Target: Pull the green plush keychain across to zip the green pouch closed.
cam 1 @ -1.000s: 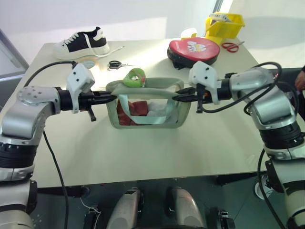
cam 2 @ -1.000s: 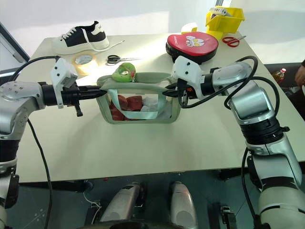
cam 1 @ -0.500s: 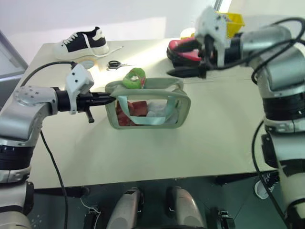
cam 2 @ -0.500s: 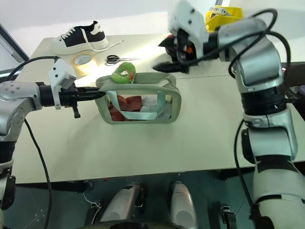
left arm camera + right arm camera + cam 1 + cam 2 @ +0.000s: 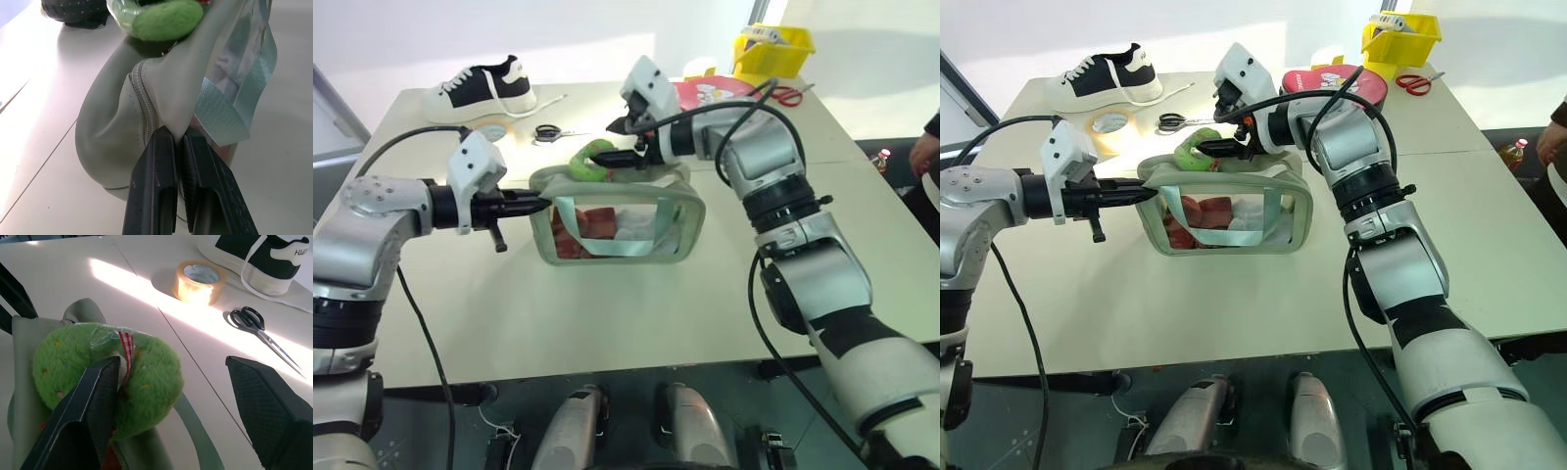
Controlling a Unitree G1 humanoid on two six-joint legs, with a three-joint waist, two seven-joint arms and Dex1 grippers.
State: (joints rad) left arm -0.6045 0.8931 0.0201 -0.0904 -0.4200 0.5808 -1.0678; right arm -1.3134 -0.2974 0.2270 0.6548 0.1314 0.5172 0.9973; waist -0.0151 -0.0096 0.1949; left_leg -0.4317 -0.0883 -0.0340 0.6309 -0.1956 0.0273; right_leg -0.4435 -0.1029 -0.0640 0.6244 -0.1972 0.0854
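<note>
The shoe point(image 5: 254, 254) has a few dark letters on its heel, but I cannot read the whole word. The red case point(image 5: 729, 93) has a cartoon picture on its lid. I see some small writing there too.

The desk point(image 5: 636, 313) is pale and flat, with a bright band of sun across its far part. A white wall stands behind it. The floor under the desk is dark. On the far side of the desk lie the shoe, a roll of tape point(image 5: 200, 281), black scissors point(image 5: 257, 328), the red case, a yellow box point(image 5: 773, 49) and red scissors point(image 5: 790, 95).

The pouch point(image 5: 617, 225) stands near the middle of the desk. Its long side runs from my left to my right, and its zipper runs along the top the same way. The clear window faces me, and I can see red and white things inside. A teal strap point(image 5: 607, 245) hangs across the window.

My left jaws point(image 5: 178, 142) are pressed together on the left end of the pouch, right by the zipper.

The keychain point(image 5: 107, 377) sits on top of the pouch near its left end. My right jaws point(image 5: 171, 396) are wide apart at the keychain. One finger point(image 5: 93, 406) lies against the fuzzy ring, the other is well off it.
</note>
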